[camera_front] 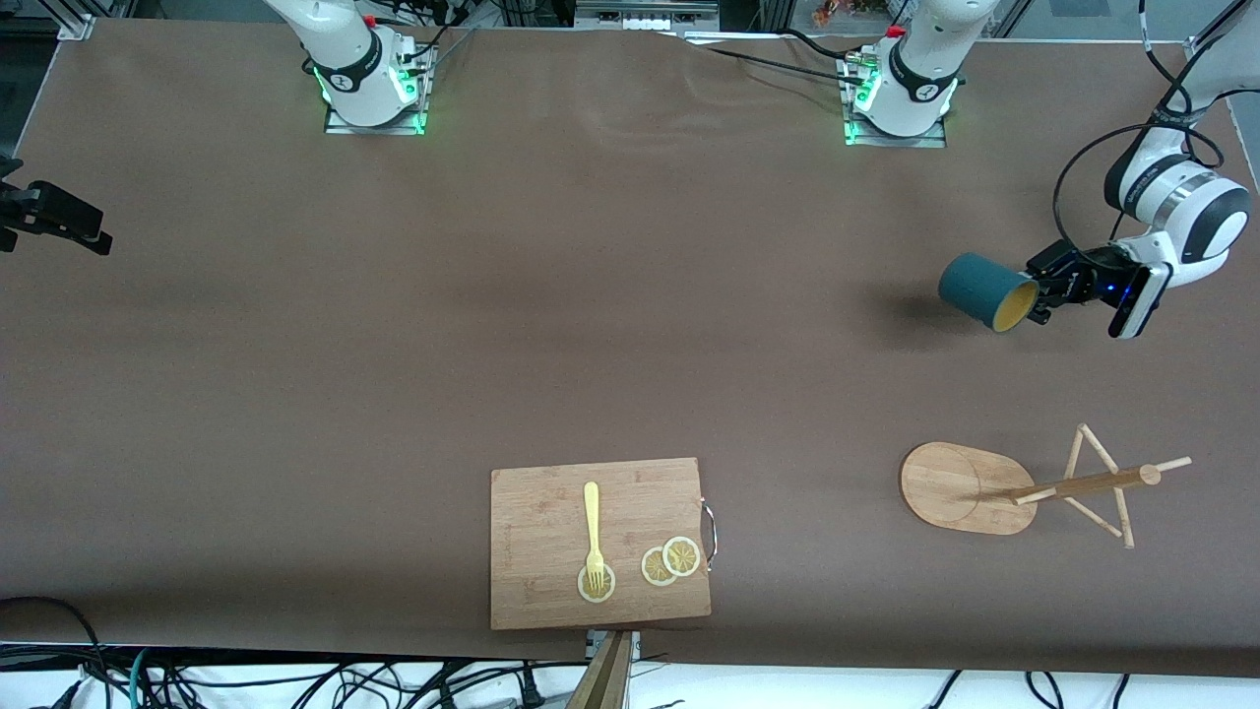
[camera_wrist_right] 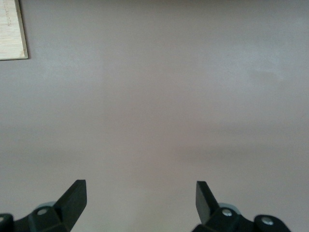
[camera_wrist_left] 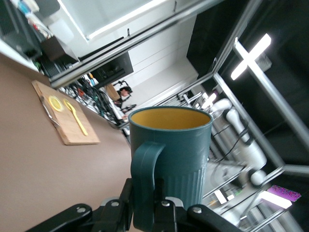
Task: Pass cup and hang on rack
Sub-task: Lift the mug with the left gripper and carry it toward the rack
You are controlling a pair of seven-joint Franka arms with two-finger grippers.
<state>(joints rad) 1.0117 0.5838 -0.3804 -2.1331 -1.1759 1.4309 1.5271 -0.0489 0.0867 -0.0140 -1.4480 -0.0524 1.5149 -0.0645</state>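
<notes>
The dark teal cup (camera_front: 979, 288) with a yellow inside hangs in the air, tipped on its side, over bare table at the left arm's end. My left gripper (camera_front: 1040, 295) is shut on its handle. In the left wrist view the cup (camera_wrist_left: 178, 154) fills the middle and the left gripper's (camera_wrist_left: 145, 205) jaws clamp the handle. The bamboo rack (camera_front: 1073, 484) stands on its oval base (camera_front: 950, 487) near the table's front edge, its pegs bare. My right gripper (camera_wrist_right: 140, 193) is open and empty over bare table; it shows at the right arm's end of the table (camera_front: 84, 228).
A wooden cutting board (camera_front: 541, 512) lies at the front edge with a yellow fork (camera_front: 593, 532) and lemon slices (camera_front: 669, 561) on it. Its corner shows in the right wrist view (camera_wrist_right: 12, 29). Cables hang off the front edge.
</notes>
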